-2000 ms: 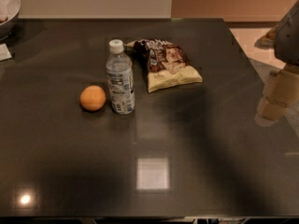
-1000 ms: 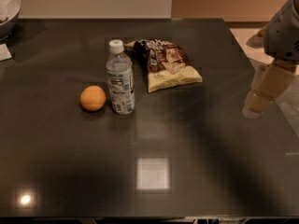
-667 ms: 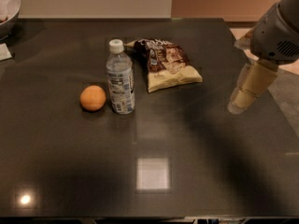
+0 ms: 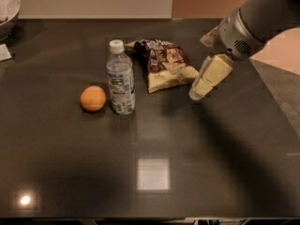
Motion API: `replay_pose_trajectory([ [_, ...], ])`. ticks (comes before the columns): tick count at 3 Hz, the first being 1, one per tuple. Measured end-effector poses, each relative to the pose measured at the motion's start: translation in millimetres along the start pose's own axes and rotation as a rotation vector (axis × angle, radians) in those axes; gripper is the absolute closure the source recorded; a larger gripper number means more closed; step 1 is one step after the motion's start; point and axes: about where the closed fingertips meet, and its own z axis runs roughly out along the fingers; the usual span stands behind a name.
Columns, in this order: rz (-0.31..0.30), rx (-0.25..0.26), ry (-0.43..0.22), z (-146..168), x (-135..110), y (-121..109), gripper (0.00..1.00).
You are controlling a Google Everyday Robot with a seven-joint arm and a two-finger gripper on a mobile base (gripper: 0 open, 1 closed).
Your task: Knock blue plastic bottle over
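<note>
The blue plastic bottle (image 4: 120,78) stands upright on the dark table (image 4: 150,172), left of the middle, with a white cap and a pale label. My gripper (image 4: 197,93) hangs over the table to the right of the bottle, pointing down and left, just past the lower right corner of the snack bag. It is well apart from the bottle and holds nothing.
An orange fruit (image 4: 93,99) sits just left of the bottle. A brown-and-cream snack bag (image 4: 164,64) lies behind and right of it. A bowl (image 4: 8,11) stands at the far left corner. The table's right edge runs beside the arm.
My gripper has come in from the right edge, moving left over the table toward the snack bag and bottle. The bottle, orange and bag have not moved.
</note>
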Motion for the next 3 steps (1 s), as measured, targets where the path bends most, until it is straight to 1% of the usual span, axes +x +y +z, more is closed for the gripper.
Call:
replay_pose_trajectory([
  [1,-0.004,-0.010,-0.042,9,-11,-4,0.00],
  [2,-0.017,-0.085,-0.153,40,-45,3,0.00],
  [3,-0.022,-0.140,-0.230,62,-72,10,0.00],
])
